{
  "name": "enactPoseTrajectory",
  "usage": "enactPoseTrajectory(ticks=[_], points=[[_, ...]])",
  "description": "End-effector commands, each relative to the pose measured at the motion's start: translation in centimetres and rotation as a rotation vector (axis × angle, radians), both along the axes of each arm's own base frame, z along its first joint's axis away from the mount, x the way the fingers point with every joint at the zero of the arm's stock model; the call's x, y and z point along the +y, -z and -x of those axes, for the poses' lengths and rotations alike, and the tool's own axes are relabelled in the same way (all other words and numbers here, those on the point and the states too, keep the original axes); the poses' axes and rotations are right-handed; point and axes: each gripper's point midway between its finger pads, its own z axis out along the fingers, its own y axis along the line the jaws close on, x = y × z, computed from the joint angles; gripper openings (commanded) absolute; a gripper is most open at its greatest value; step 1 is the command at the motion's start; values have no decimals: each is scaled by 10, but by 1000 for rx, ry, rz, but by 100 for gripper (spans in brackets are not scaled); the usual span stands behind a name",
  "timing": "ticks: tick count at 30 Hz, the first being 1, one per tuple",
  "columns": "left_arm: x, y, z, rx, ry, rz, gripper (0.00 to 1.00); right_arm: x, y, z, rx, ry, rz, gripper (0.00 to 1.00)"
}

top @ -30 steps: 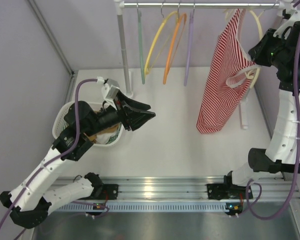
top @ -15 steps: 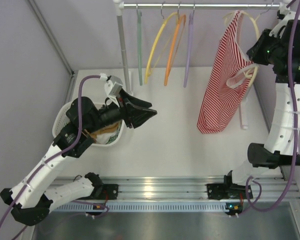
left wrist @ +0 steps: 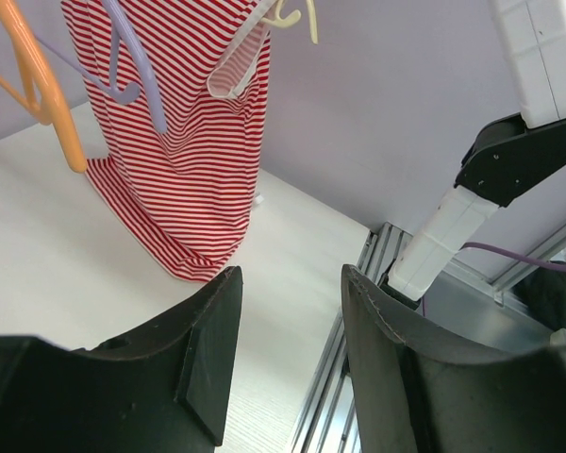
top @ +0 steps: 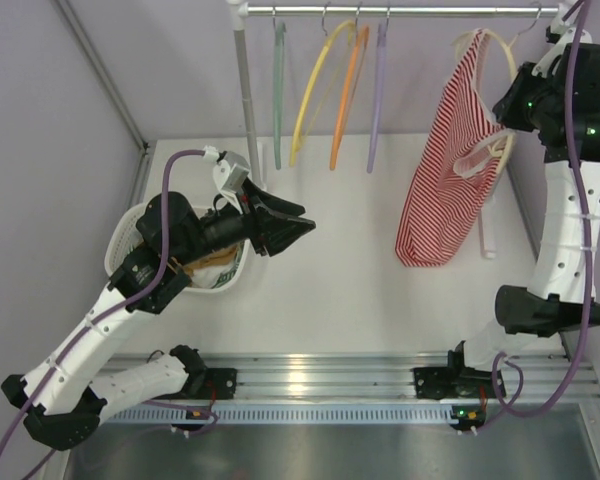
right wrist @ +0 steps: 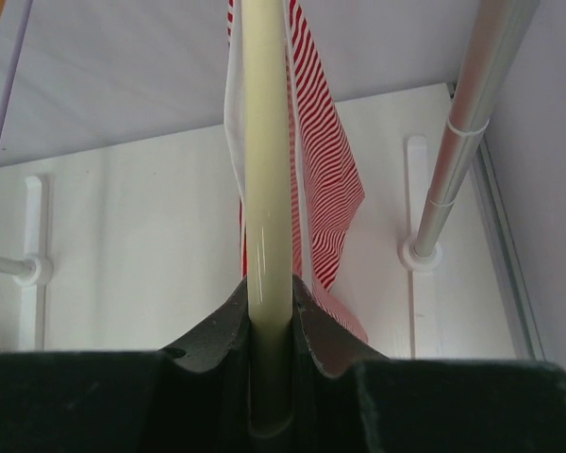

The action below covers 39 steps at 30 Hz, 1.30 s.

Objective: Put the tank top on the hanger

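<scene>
While right fingers (right wrist: 208,330) clamp the hanger (right wrist: 266,189), the tank top (top: 445,170), seemingly hung by one strap, could slide off. Empty, the left fingers (left wrist: 203,359) gape.

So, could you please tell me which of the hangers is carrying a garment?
The pale cream hanger in the right pincer: the striped tank top hangs on it. The green, golden-yellow, orange and purple ones are bare.

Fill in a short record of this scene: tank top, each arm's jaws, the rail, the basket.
Tank top: hanging from hanger
Right jaws: shut on hanger
Left jaws: open, empty
Rail: also green hanger, yellow hanger, orange hanger, purple hanger
Basket: left side
</scene>
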Motion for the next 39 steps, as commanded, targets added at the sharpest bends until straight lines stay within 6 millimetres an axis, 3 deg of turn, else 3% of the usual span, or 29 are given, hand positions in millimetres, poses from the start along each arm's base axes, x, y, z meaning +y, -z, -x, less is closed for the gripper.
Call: enactPoseTrajectory(ticks=[1, 13, 18, 25, 30, 34, 36, 37, 38, 39], points=[[3, -17, 1, -42, -9, 26, 51, -7, -27, -2, -112, 16, 25, 13], [3, -14, 0, -40, -11, 21, 51, -6, -42, 14, -158, 23, 24, 56], [3, -13, -2, -40, -16, 17, 52, -9, -44, 24, -159, 48, 26, 63], [1, -11, -4, -38, -19, 10, 52, 5, -52, 47, -190, 15, -28, 70], [2, -9, -6, -35, -32, 6, 52, 29, -65, 78, -227, -55, -47, 73], [2, -4, -10, -23, -45, -2, 52, 68, -67, 110, -252, -155, -62, 73], [3, 0, -12, -14, -56, -7, 52, 96, -53, 117, -226, -237, -79, 73], [3, 2, -12, -6, -60, -5, 52, 100, -52, 127, -233, -239, -93, 72], [3, 3, -13, 0, -69, -5, 52, 112, -31, 127, -185, -273, -102, 72], [4, 10, -16, 16, -82, -13, 52, 124, -27, 129, -194, -309, -120, 72]])
